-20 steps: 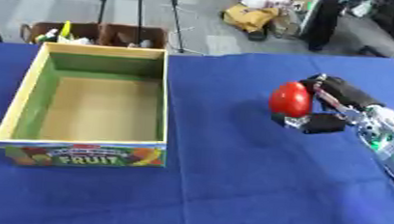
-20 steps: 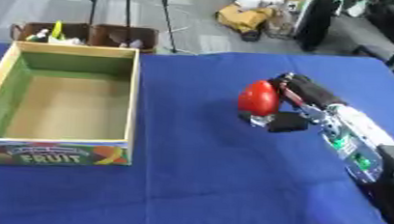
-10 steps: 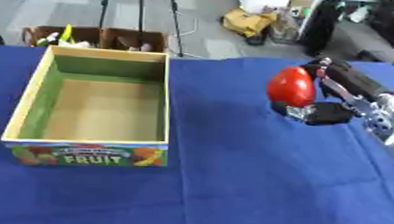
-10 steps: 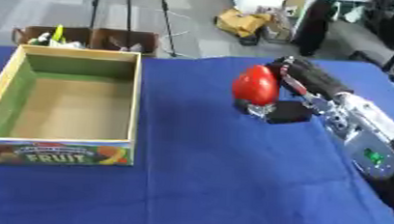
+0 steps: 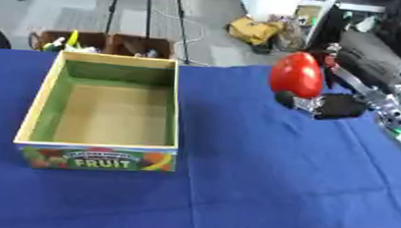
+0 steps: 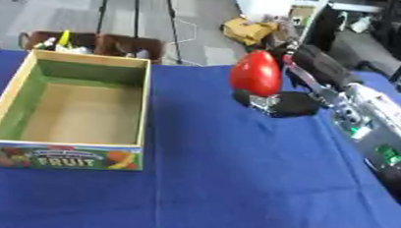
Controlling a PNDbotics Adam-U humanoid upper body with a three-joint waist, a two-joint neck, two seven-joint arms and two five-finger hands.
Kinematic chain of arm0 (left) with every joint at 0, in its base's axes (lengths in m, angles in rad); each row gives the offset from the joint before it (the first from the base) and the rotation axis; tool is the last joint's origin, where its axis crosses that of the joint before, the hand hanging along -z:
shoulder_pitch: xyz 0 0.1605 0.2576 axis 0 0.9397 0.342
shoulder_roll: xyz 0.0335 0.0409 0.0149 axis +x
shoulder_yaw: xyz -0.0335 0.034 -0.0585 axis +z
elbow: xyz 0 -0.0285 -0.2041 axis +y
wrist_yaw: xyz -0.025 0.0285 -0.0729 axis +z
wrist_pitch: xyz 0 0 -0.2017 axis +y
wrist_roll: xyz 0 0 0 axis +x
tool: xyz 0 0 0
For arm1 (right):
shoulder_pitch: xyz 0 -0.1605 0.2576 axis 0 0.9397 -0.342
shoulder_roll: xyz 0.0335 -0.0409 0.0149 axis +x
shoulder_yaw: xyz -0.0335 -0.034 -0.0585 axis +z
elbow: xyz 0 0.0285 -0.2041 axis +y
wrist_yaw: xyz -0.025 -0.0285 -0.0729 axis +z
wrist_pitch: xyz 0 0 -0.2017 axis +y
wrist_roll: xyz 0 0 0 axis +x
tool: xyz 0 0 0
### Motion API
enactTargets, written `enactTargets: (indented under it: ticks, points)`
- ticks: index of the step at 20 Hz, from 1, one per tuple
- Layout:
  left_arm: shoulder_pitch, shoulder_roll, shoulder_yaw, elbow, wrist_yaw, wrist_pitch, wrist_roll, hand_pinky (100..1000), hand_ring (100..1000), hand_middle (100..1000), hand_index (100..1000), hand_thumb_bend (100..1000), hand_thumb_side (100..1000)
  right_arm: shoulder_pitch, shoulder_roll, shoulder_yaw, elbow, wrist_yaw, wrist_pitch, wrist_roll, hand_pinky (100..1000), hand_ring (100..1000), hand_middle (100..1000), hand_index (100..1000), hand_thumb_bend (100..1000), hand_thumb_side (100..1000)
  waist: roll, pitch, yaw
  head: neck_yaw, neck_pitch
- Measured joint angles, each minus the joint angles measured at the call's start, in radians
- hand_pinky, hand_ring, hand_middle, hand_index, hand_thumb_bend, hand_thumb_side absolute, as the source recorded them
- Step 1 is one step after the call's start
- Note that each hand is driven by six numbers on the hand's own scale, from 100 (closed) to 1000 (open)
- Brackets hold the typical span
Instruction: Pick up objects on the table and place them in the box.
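Observation:
A glossy red fruit-shaped object (image 6: 257,73) hangs in the air above the blue table, to the right of the box. My right hand (image 6: 301,89) is shut on it, fingers behind it and the thumb curled below. The box (image 5: 50,141) is an open cardboard tray with green inner walls, a tan floor and a "FRUIT" label on its front; it stands at the left and I see nothing inside it. My left hand shows in neither view.
A blue cloth (image 5: 260,188) covers the table. Beyond the far edge stand two brown bins (image 5: 113,43) with small items, stand legs and clutter on the floor. My right forearm (image 6: 375,140) crosses the right side.
My right hand has risen and carried the red object up and slightly left, toward the box. The whole picture has also shifted, so the camera has moved.

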Motion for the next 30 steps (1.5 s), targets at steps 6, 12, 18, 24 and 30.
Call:
enactTargets:
  ticks: [6, 12, 18, 24, 30]
  points:
    - [0.008, 0.008, 0.000, 0.000, 0.003, -0.004, 0.004, 174, 198, 566, 299, 100, 831, -0.026, -0.011, 0.000, -0.005, -0.039, 0.002, -0.001, 265, 512, 456, 663, 219, 870, -0.012, -0.002, 0.024, -0.012, 0.000]
    - [0.020, 0.017, 0.002, 0.000, 0.000, -0.018, 0.009, 172, 197, 566, 297, 100, 827, -0.052, -0.018, 0.000, 0.004, -0.055, 0.003, -0.002, 268, 505, 449, 661, 208, 870, -0.014, -0.001, 0.041, -0.035, 0.000]
    - [0.028, 0.022, 0.006, 0.000, -0.007, -0.031, 0.013, 169, 195, 566, 296, 100, 825, -0.080, -0.026, 0.000, 0.020, -0.082, 0.004, -0.009, 277, 501, 445, 658, 215, 868, -0.024, 0.005, 0.059, -0.054, 0.000]
    - [0.037, 0.025, 0.006, 0.000, -0.012, -0.042, 0.016, 168, 193, 566, 296, 100, 823, -0.106, -0.026, 0.000, 0.033, -0.093, 0.003, -0.012, 275, 497, 440, 658, 221, 863, -0.029, 0.006, 0.082, -0.093, -0.005]
    - [0.046, 0.025, 0.006, 0.000, -0.014, -0.052, 0.018, 167, 193, 567, 295, 100, 822, -0.128, -0.026, 0.005, 0.045, -0.100, -0.001, -0.016, 273, 495, 438, 655, 211, 868, -0.030, 0.006, 0.099, -0.127, -0.016]
